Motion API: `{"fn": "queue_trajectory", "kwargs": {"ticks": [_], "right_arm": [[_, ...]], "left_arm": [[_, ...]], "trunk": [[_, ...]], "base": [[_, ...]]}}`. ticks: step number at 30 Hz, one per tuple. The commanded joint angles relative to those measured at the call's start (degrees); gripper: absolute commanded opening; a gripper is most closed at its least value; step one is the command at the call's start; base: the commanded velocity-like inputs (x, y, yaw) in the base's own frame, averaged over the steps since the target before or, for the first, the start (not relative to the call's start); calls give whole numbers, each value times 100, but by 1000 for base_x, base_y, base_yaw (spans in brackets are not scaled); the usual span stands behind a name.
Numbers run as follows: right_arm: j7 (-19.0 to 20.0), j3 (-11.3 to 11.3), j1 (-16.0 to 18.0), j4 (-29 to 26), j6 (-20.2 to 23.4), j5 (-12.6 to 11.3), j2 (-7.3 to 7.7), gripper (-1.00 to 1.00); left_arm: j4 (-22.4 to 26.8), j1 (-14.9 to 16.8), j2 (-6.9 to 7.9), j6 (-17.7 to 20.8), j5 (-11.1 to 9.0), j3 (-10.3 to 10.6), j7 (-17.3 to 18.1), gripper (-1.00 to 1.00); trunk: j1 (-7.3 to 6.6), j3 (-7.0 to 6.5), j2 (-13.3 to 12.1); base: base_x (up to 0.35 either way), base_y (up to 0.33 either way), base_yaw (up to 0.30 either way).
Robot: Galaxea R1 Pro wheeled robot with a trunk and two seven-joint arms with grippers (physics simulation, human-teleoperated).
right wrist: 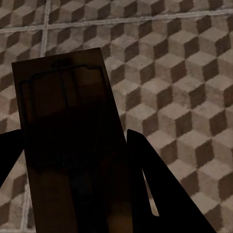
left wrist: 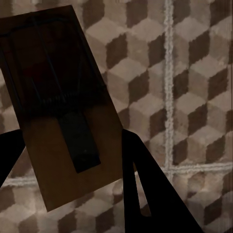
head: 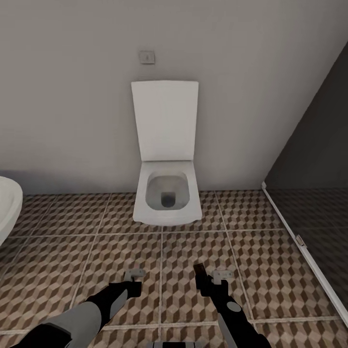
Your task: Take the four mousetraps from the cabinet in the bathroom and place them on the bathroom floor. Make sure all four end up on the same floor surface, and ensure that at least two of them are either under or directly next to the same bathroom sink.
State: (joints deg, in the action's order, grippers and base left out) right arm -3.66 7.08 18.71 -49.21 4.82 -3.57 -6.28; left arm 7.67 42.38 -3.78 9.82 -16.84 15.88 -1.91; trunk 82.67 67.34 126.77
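Evidently, each hand, left (head: 134, 279) and right (head: 211, 278), was closed on a mousetrap (left wrist: 60, 104) (right wrist: 68, 145) above the bathroom floor (head: 270, 261) facing the toilet (head: 166, 198); the light, stiff plates seemed best pinched by their flat wooden edges, clear of the fragile wire.

Non-task items, head view: toilet, wall plate, glass partition, rounded white fixture.

White square toilet (head: 166, 195) sits against the pale grey wall (head: 72, 96), lid (head: 165, 121) raised upright and leaning on the wall, bowl open. Small grey square wall plate (head: 147, 57) is mounted just above the lid. At the view's right, a dark glass partition (head: 314, 159) with a white bottom rail (head: 302, 246) runs diagonally. At the view's left edge, part of a rounded white fixture (head: 7, 208); identity cannot be told.
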Motion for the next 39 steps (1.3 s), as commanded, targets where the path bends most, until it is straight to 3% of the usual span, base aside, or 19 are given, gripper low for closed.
{"fn": "queue_trajectory", "kwargs": {"ticks": [1, 5, 9, 12, 31, 39], "right_arm": [[-47, 21, 1, -10, 27, -56, 2, -100], [-47, 25, 1, -10, 27, -56, -3, -100], [-47, 29, 1, -10, 27, -56, -3, -100], [-47, 30, 1, -5, 27, -56, 0, -100], [-54, 6, 1, -9, 27, -48, 11, -100], [-55, -12, 1, -46, 27, -55, 194, -100]], "left_arm": [[28, 1, 5, -57, -56, 47, 29, -100], [192, 4, 14, -722, -50, 53, 122, -100], [305, 1, 18, -1707, -48, 62, 151, -100], [325, 2, 18, -1920, -42, 69, 160, -100], [179, -9, -3, -1978, -39, 82, 159, -100], [39, -10, -105, -1967, -39, 82, 148, -100]], "trunk": [[-1, 5, 2], [-1, 6, 2], [-1, 6, 2], [-1, 6, 2], [-1, 6, 2], [-1, 6, 2]], "base": [[0, 0, 0], [0, 0, 0], [0, 0, 0], [0, 0, 0], [0, 0, 0], [0, 0, 0]]}}
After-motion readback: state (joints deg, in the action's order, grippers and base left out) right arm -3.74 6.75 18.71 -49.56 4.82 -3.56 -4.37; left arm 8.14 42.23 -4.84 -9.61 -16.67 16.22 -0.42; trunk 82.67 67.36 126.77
